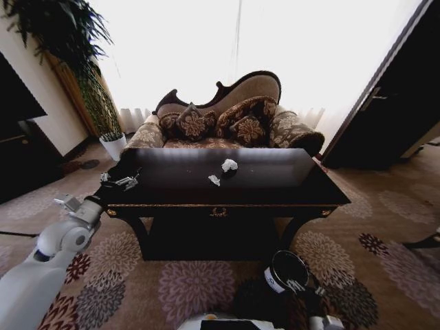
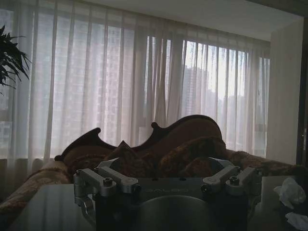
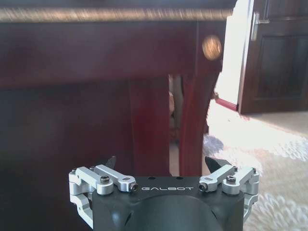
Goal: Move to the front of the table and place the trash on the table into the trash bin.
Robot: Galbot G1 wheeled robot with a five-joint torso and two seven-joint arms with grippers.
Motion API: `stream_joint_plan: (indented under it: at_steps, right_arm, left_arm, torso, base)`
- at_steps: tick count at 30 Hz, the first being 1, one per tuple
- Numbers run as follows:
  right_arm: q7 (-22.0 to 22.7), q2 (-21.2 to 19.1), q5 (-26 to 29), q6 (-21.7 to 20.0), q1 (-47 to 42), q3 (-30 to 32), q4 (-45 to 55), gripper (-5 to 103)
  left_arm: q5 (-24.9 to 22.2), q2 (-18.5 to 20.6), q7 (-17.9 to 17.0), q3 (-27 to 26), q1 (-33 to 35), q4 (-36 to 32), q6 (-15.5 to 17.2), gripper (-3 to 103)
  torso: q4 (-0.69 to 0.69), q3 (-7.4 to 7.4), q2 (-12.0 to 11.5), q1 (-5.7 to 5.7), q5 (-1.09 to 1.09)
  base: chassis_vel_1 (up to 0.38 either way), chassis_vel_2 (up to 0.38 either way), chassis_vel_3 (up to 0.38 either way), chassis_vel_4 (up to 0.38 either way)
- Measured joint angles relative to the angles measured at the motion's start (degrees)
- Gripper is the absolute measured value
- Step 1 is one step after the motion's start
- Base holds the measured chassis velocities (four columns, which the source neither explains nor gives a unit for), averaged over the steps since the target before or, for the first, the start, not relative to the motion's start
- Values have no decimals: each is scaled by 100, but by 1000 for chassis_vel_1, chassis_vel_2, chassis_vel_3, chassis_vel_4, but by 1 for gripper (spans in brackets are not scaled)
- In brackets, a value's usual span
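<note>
Left gripper [image 1: 122, 181] hangs open over the table [image 1: 275, 180] edge, 2 paper wads [image 1: 229, 165] lying well off to its right. Right gripper [image 3: 162, 166], open too, sits low by the bin [image 1: 287, 270].

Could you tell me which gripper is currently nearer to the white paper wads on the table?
Left. The left gripper is over the table's left end, level with the paper wads; the right gripper hangs low by the trash bin.

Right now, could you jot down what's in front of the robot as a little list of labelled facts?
table: dark, glossy, directly ahead
trash: white paper wads near the middle of the tabletop
trash bin: black, on the carpet in front of the table, toward the robot's right
left gripper: open, at the table's left front corner, holding nothing
right gripper: open, low beside the table's leg, holding nothing
sofa: behind the table
</note>
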Motion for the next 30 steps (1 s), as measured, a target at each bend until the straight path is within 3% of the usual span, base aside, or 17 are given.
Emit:
stream_joint_plan:
  at_steps: [11, 20, 26, 30]
  right_arm:
    - [94, 200, 164, -144, -684, 61, 1702, 100]
    - [201, 71, 323, -635, -650, 126, 2739, 100]
    - [457, -378, 417, -1205, 66, 83, 2843, 100]
    - [753, -1043, 743, -1695, 749, -97, 2869, 100]
  left_arm:
    - [0, 0, 0, 0, 0, 0, 0, 100]
    - [0, 0, 0, 0, 0, 0, 0, 100]
    - [0, 0, 0, 0, 0, 0, 0, 100]
    - [0, 0, 0, 0, 0, 0, 0, 100]
  torso:
    - [0, 0, -1, 0, 0]
    - [0, 0, -1, 0, 0]
    - [0, 1, -1, 0, 1]
    - [2, 1, -1, 0, 1]
  base:
    - [0, 0, 0, 0]
    - [0, 0, 0, 0]
    - [0, 0, 0, 0]
    - [0, 0, 0, 0]
